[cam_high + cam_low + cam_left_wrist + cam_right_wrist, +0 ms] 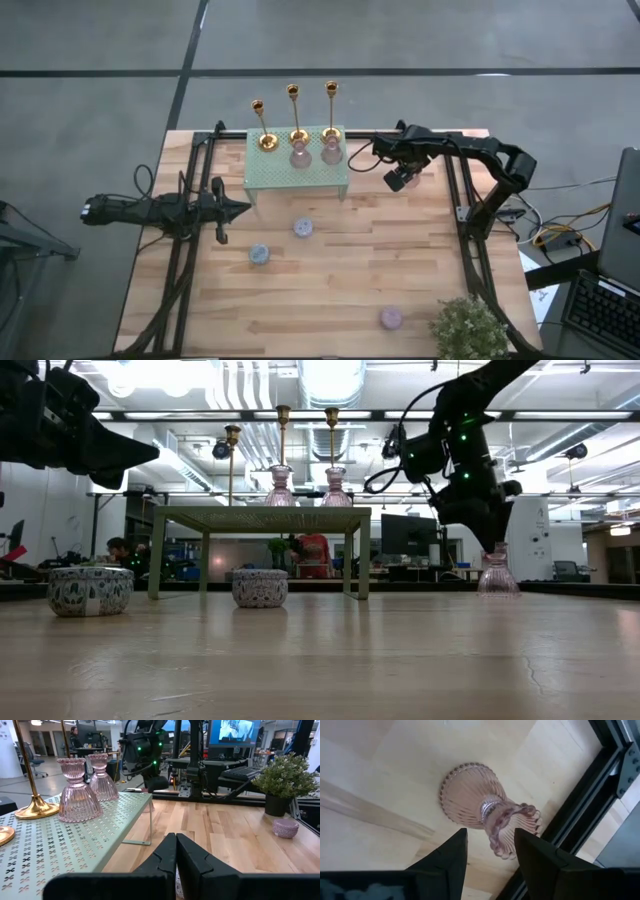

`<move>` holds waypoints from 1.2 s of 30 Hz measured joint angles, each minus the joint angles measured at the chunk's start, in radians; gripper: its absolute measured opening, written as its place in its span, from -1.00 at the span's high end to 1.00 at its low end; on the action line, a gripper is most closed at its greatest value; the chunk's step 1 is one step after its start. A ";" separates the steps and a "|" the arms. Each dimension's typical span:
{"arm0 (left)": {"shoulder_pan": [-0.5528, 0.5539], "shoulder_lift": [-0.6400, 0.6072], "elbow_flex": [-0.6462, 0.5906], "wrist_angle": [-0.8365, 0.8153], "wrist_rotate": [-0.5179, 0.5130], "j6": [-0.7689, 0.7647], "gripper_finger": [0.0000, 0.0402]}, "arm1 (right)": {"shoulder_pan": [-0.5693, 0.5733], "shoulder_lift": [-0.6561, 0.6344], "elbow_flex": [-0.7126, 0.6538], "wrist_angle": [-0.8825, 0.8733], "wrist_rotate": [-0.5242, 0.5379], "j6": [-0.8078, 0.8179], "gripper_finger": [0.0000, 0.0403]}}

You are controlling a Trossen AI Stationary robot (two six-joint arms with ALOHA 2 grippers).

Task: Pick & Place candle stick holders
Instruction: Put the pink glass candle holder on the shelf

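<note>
Right wrist view: the right gripper [489, 851] hangs open above a pink glass holder [482, 815], apparently clear of it; the left gripper [176, 851] is closed.

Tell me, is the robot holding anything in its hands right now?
No. The right hand hangs open just above a pink glass holder standing on the table, not touching it. The left hand is shut on nothing.

Matte black arms [150, 210], green indicator lights
</note>
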 joint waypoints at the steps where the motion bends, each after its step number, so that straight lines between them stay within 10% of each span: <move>1: 0.000 0.000 0.000 0.000 0.000 0.000 0.94 | 0.001 0.000 -0.005 0.004 0.000 -0.005 0.23; 20: 0.000 0.000 0.000 0.000 0.000 0.000 0.94 | 0.048 -0.004 -0.060 0.025 -0.030 -0.027 0.79; 36: 0.000 0.000 0.000 0.000 0.000 0.000 0.94 | 0.306 -0.001 -0.008 0.032 -0.174 0.083 0.82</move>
